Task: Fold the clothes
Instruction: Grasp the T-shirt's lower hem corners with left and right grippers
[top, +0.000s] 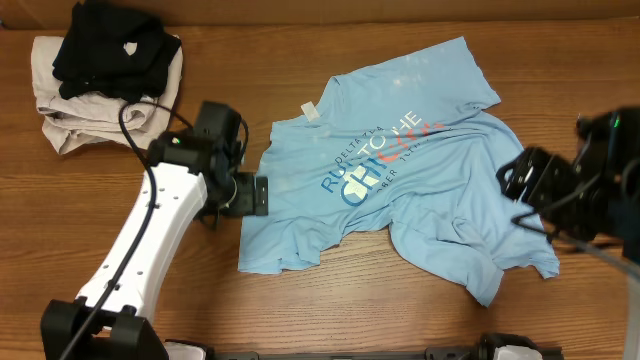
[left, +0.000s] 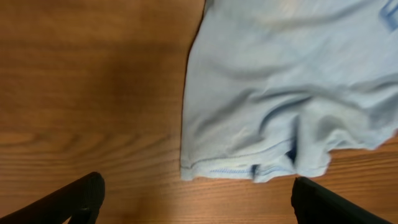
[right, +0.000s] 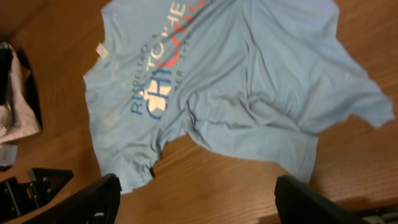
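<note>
Black and spread wide, the left claw (top: 256, 195) sits low, just beside the shirt's (top: 400, 190) left edge at the middle of the overhead frame, gripping nothing. Its wrist view shows bunched cloth just ahead of the tips. At centre right, the right claw (top: 515, 182) hovers by the shirt's right edge, raised, also wide and empty.

The shirt lies print up on the surface (top: 300, 310), across the centre of the frame. It is rumpled: the lower right part is creased and lapped over itself, and one sleeve reaches to the upper right. No fold looks made yet, so the step in hand seems to be spreading it flat. Next, each claw likely needs to drop onto an edge, pinch it and draw outward to smooth the creases.

Farther back, upper left, a black garment (top: 105, 50) rests on a cream garment (top: 60, 125), well apart from the shirt.
</note>
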